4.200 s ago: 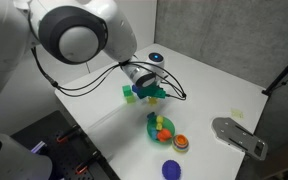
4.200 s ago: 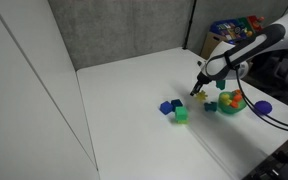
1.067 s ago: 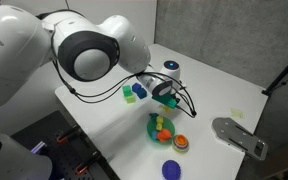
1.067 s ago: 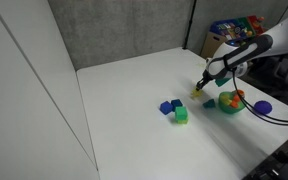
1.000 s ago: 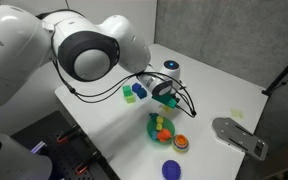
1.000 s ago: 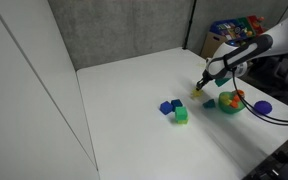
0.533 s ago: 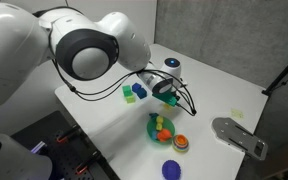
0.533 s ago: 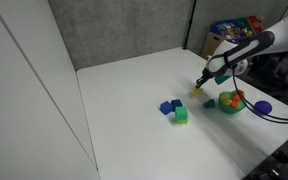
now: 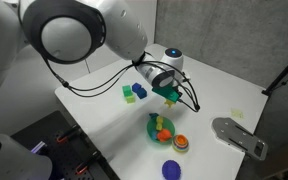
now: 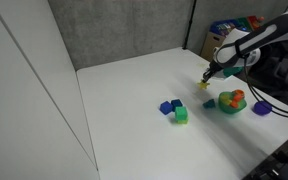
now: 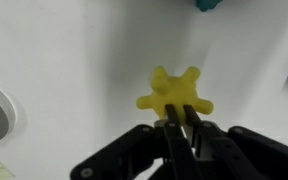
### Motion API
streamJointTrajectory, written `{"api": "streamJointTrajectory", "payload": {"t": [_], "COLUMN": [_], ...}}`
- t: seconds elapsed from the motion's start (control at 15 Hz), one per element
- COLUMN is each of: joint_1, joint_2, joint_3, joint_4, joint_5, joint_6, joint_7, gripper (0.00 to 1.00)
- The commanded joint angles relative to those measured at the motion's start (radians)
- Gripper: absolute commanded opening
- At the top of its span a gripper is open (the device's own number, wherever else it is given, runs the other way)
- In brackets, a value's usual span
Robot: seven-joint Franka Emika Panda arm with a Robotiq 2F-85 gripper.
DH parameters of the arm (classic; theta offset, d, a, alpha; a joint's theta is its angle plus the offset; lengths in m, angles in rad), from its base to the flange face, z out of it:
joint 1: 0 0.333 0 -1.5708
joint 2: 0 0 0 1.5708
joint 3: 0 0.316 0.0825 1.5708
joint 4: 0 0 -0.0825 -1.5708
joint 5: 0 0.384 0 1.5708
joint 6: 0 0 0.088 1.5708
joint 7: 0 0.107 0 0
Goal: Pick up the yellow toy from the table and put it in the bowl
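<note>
Wrist view: pinching the yellow toy [image 11: 174,92] by one lobe, jaws pressed together on it, the rest of its knobbly star body sticking out past the tips over the white surface [image 11: 64,50]. No long axis to speak of; about as wide as tall. Cannot tell here whether lifted clear.

In an exterior view: shows the yellow toy [image 10: 206,86] as a small speck under the jaws, near the bowl [image 10: 227,105] but beside it, not above it. Puts the bowl to the right and nearer the camera, already carrying some coloured pieces. Leaves the green cube [image 10: 181,115] and blue block [image 10: 168,107] well apart on the opposite side.

In an exterior view: shows the yellow toy just below the jaws; places the bowl [image 9: 152,121] just camera-ward of them. Probably calls for a short sideways carry until over the hollow, then spreading the jaws.
</note>
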Motion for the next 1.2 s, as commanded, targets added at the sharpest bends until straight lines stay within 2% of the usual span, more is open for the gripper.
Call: {"api": "streamJointTrajectory", "payload": {"t": [0.0,0.73,1.13], "joint_1": [-0.015,-0.021,-0.015], "joint_2": [-0.145,-0.351,-0.382], "joint_3": [-0.019,-0.119,-0.176], "joint_4": [-0.162,-0.451,-0.518], "joint_5": [0.012,-0.004,-0.016], "joint_6": [-0.016,0.009,-0.004], "joint_7": [0.007,0.010,0.018], "gripper": [0.05,0.05,0.07]}}
